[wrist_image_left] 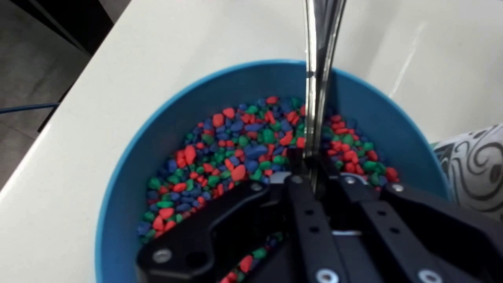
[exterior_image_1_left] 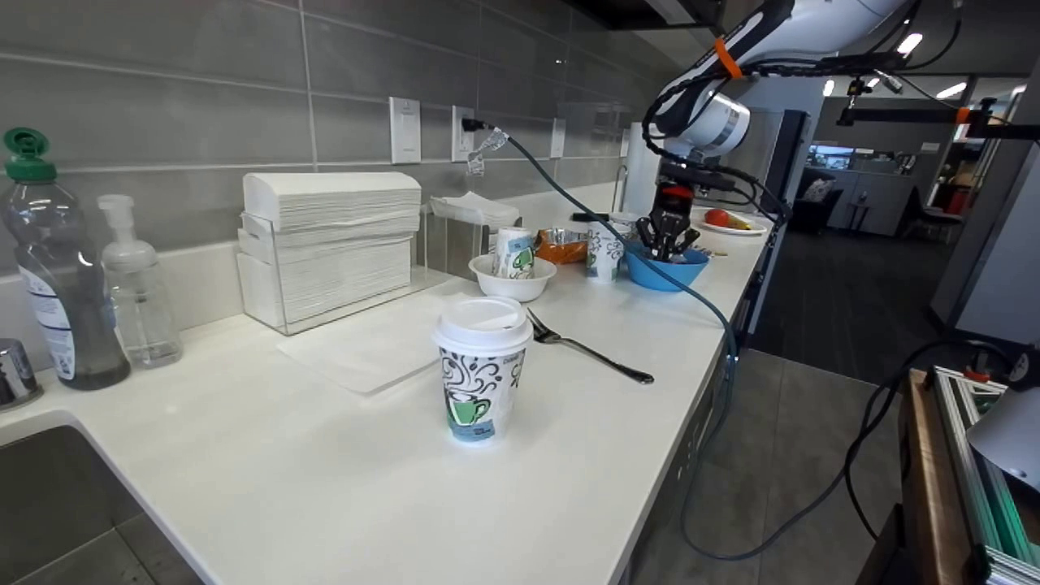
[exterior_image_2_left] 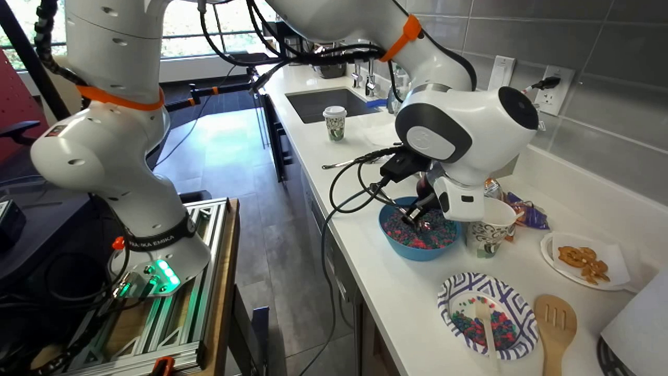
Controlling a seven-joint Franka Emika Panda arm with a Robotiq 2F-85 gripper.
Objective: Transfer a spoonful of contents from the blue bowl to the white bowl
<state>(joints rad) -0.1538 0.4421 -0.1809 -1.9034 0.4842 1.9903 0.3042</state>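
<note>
Tool [wrist_image_left: 313,163] is clamped on a metal utensil [wrist_image_left: 311,94] and points down into the blue bowl [exterior_image_2_left: 417,253], above red, green and blue pebbles [wrist_image_left: 243,153]. The blue bowl stands on the white bench [wrist_image_left: 63,165] before me, just beside a patterned paper cup [exterior_image_2_left: 485,235]; the white bowl [exterior_image_1_left: 516,288], containing another cup [exterior_image_1_left: 514,253], stands between there and the sink [exterior_image_1_left: 65,487]. Gray wall tile [exterior_image_1_left: 162,106] backs the bench; gray floor [exterior_image_2_left: 276,318] fronts it. My arm [exterior_image_2_left: 334,21] is mounted on a stand [exterior_image_1_left: 942,487], arched across the floor, and bent downward over the blue bowl.
</note>
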